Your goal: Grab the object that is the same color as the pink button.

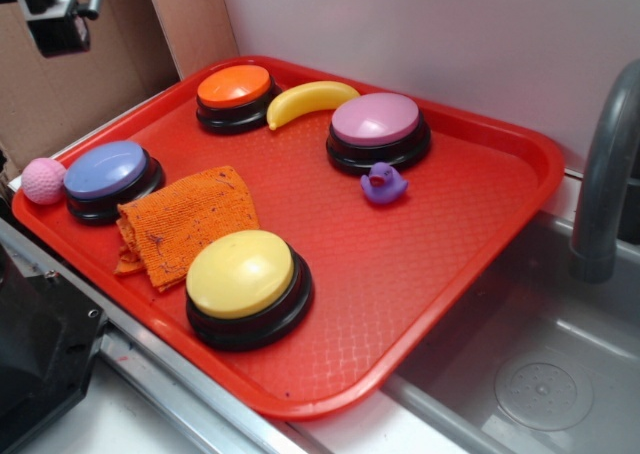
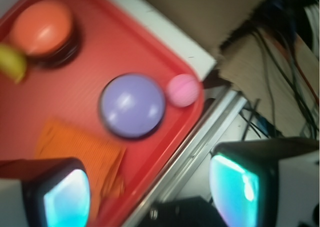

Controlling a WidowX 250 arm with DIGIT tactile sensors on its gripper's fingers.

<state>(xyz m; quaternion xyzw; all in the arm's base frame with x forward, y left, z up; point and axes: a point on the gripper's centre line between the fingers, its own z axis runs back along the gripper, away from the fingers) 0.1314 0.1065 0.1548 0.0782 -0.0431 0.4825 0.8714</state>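
Exterior: pink dimpled ball (image 1: 43,181) at the far-left edge of the red tray (image 1: 480,224), touching the lavender button (image 1: 105,170) and well apart from the pink button (image 1: 376,120) at the far right, beside a purple duck (image 1: 383,184). Wrist, blurred: gripper (image 2: 150,192) wide open and empty, pads (image 2: 67,199) low in frame, ball (image 2: 183,90) ahead against the tray rim. Approach step, apparently; next, centring over the ball, descending and closing without catching button or rim.

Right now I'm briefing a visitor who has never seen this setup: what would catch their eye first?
First the bright red tray with four big dome buttons: orange at the back, pink button right of it, lavender-blue at the left, yellow in front. Next the small pink ball at the tray's left edge beside the lavender-blue button, and the purple duck before the pink button.
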